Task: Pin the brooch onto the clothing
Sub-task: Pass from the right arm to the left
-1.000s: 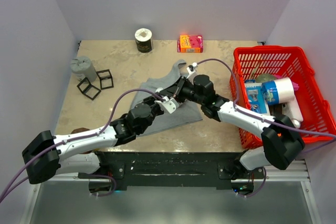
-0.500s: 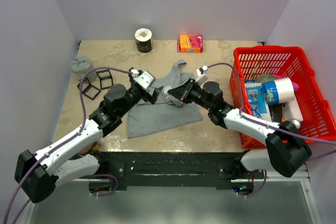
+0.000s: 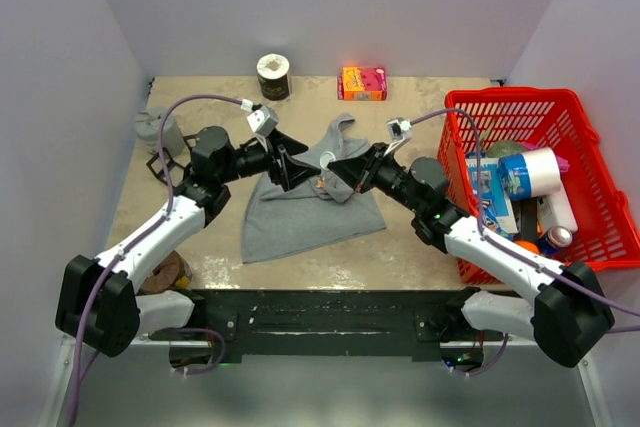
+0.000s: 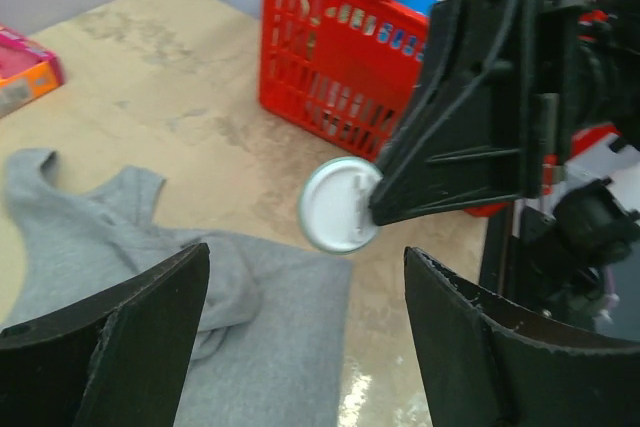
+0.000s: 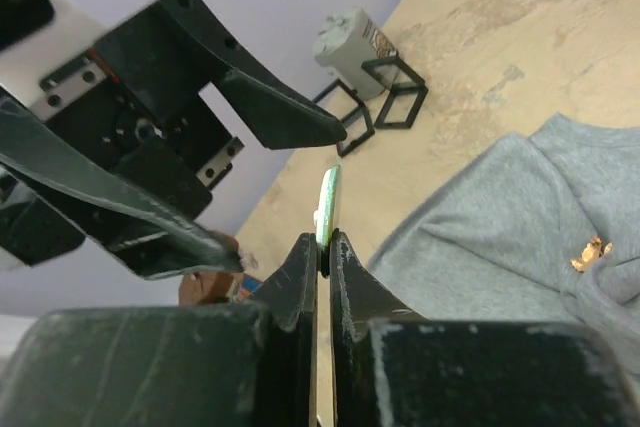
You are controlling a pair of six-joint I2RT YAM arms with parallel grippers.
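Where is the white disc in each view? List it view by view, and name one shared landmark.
Top external: white disc near centre, over the grey tank top.
Left wrist: white disc at centre, face-on.
Right wrist: white disc at centre, edge-on, pinched.
Shared landmark: grey tank top.

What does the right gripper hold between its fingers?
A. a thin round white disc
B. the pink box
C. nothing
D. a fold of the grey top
A: the right gripper is shut on the edge of a thin white disc, seen round from the left wrist and edge-on from the right wrist.
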